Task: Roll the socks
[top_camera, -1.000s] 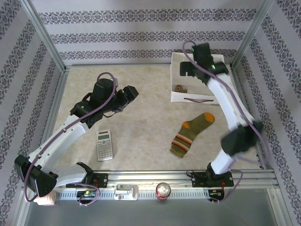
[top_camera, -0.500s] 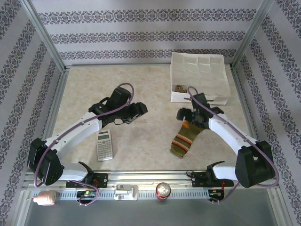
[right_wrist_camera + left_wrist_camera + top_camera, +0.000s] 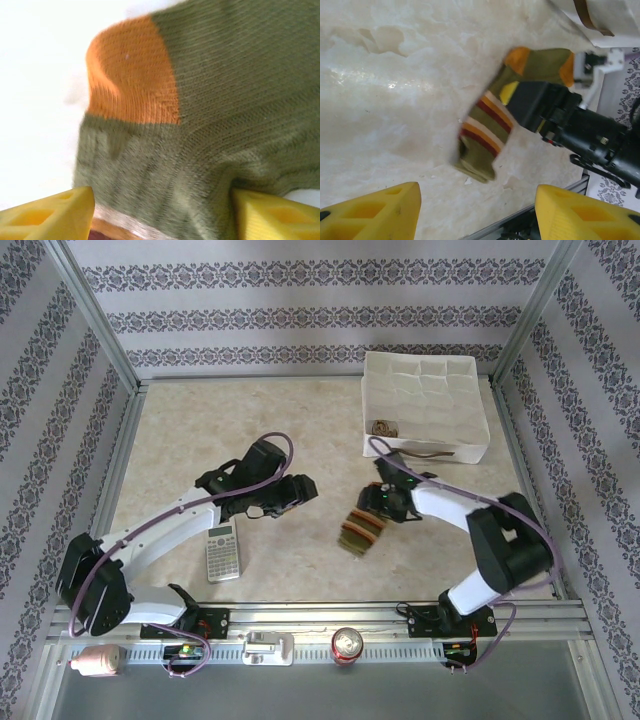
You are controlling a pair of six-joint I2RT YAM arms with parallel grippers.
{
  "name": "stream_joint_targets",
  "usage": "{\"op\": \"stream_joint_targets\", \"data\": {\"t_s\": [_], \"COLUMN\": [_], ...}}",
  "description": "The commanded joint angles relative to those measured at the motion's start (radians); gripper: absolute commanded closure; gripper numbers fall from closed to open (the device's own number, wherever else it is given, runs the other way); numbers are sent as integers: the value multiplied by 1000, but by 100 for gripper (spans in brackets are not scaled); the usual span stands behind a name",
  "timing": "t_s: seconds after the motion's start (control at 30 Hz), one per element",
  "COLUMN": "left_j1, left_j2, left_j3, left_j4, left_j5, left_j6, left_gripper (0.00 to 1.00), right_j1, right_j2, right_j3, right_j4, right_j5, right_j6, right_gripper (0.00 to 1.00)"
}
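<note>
The olive green sock (image 3: 362, 531) with orange toe and heel and coloured stripes is at the table's middle right. My right gripper (image 3: 386, 502) is closing on its foot part, and the striped cuff (image 3: 482, 131) trails toward the near edge. Close up, olive fabric (image 3: 200, 125) bunches between my right gripper's (image 3: 160, 215) yellow fingers. My left gripper (image 3: 300, 490) is open just left of the sock, and in its wrist view nothing lies between the fingers of this left gripper (image 3: 477, 215). A small brown sock (image 3: 382, 427) lies bunched in the white bin.
The white bin (image 3: 470, 400) stands at the back right, its front wall close behind the right gripper. A grey calculator (image 3: 222, 550) lies under the left arm. A soda can (image 3: 348, 643) and a small bottle (image 3: 95, 662) sit on the near rail.
My right arm swung from the bin down to the olive sock, began closing on it and pulled it left. My left gripper moved right and nearer, narrowing a little.
</note>
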Motion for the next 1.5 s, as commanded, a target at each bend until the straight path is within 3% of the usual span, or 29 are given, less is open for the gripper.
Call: {"op": "stream_joint_targets", "data": {"t_s": [0.0, 0.17, 0.37, 0.6, 0.7, 0.9, 1.0, 1.1, 1.17, 1.27, 1.47], "left_j1": [5, 37, 66, 86, 87, 89, 100, 128, 150, 179, 218], "left_j2": [-67, -147, -204, -238, -225, -204, -219, -232, -227, -207, -190], "left_j3": [-51, -122, -153, -208, -244, -293, -334, -375, -395, -414, -422], "left_j4": [-17, -28, -60, -42, 0, 7, 9, 23, 40, 66, 112], "left_j5": [-36, -54, -66, -62, -41, -45, -68, -71, -60, -29, -2], "left_j6": [-11, -53, -63, -117, -161, -251, -331, -401, -437, -475, -502], "left_gripper": [39, 39, 39, 39, 39, 45, 52, 57, 59, 60, 60], "right_j1": [110, 244, 315, 228, 194, 205, 273, 370, 425, 486, 522], "right_j2": [154, 333, 531, 652, 646, 355, 110, -78, -115, -76, 64], "right_j3": [75, 274, 545, 800, 839, 649, 356, 34, -90, -107, -24], "right_j4": [0, -38, -158, -406, -448, -266, 32, 381, 500, 469, 483], "right_j5": [-85, -108, -143, -34, -39, -71, 4, 53, 82, 183, 281], "right_j6": [3, -9, -97, -393, -548, -718, -835, -1015, -1141, -1306, -1458], "right_gripper": [37, 43, 48, 48, 41, 24, 2, 2, 2, 3, 19]}}
